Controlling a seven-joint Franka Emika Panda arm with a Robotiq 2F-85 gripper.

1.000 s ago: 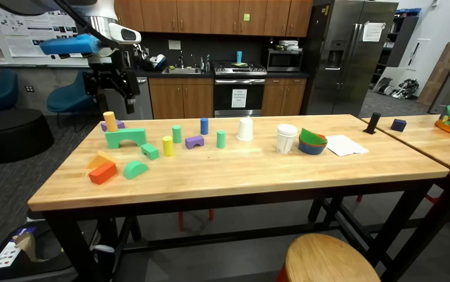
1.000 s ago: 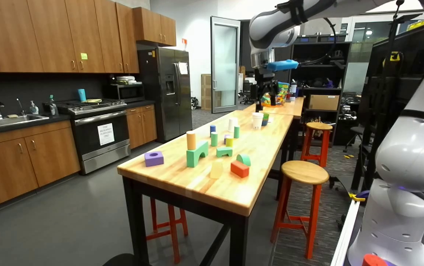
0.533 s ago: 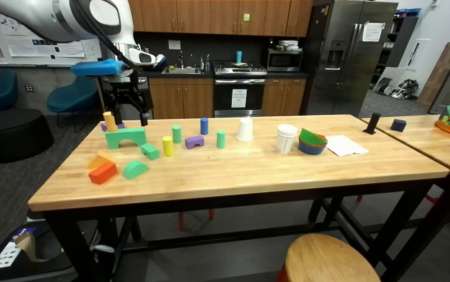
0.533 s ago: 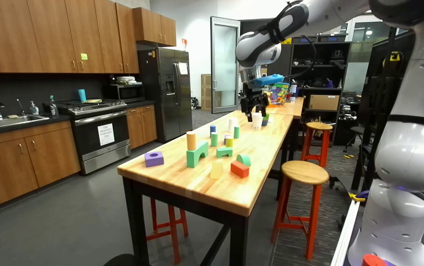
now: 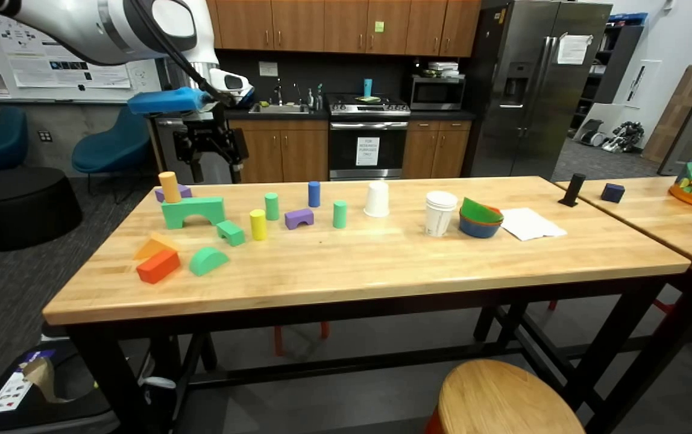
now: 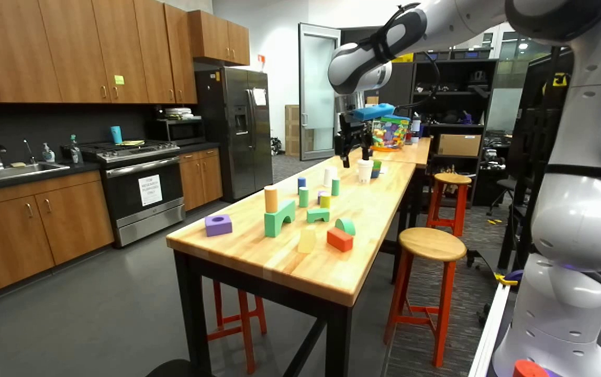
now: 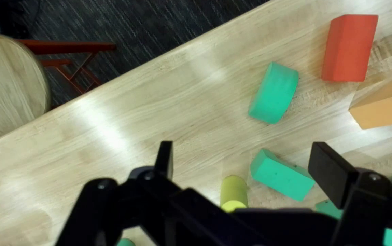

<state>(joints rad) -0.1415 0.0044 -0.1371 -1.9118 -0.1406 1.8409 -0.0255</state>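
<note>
In the wrist view, the orange wedge (image 7: 387, 107) is cut off by the right edge, and the large green arch (image 7: 329, 207) is partly hidden by the gripper (image 7: 243, 158). In an exterior view, the purple arch (image 6: 320, 196) is largely covered by the yellow cylinder (image 6: 325, 201).

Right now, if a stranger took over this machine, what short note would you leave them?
Gripper: open and empty, held above the table; no contact with any block shows.
Where things are: in the wrist view, the small green bridge block and the yellow cylinder appear between the jaws, lower down on the table. The green half-round, red block and orange wedge lie nearby.
Done: the orange cylinder stands on top of the green arch.
Left: nothing is in the grip, so any pick-up would start from open jaws.
</note>
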